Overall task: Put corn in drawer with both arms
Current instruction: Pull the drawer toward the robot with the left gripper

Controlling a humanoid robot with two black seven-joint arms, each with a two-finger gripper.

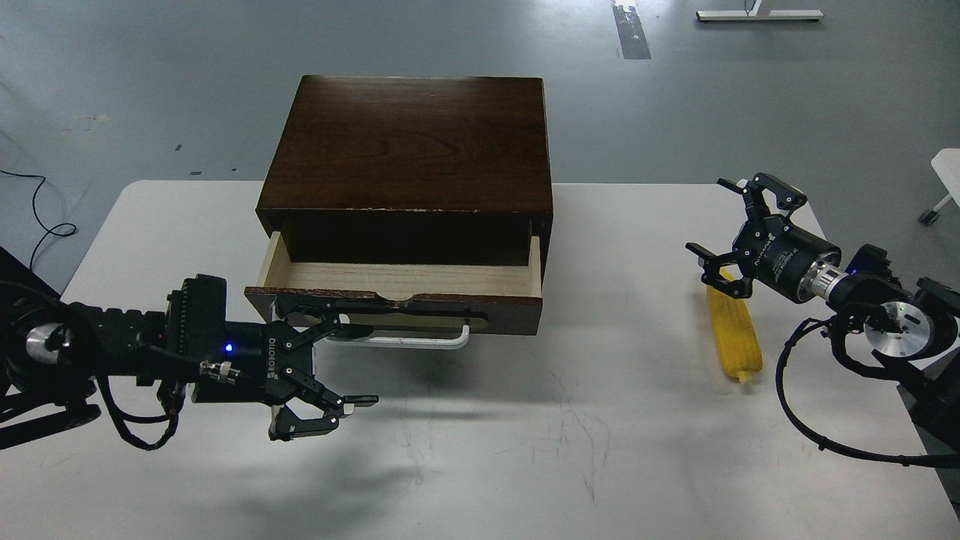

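Observation:
The yellow corn (pixel 735 334) lies on the white table (pixel 600 420) at the right, pointing away from me. My right gripper (pixel 721 234) is open and hovers over the corn's far end, apart from it. The drawer (pixel 510 306) is partly pulled out of the dark wooden cabinet (pixel 412 142), and its pale inside (pixel 405 277) shows with nothing in it. My left gripper (pixel 343 366) is open at the left end of the white handle (pixel 409 343), with its upper finger hooked behind the bar and its lower fingers spread below the drawer front.
The cabinet stands at the back middle of the table. The table's front edge is near my arms. Grey floor lies beyond, with a cable (pixel 45 225) at the left and a white frame (pixel 757 13) at the far back.

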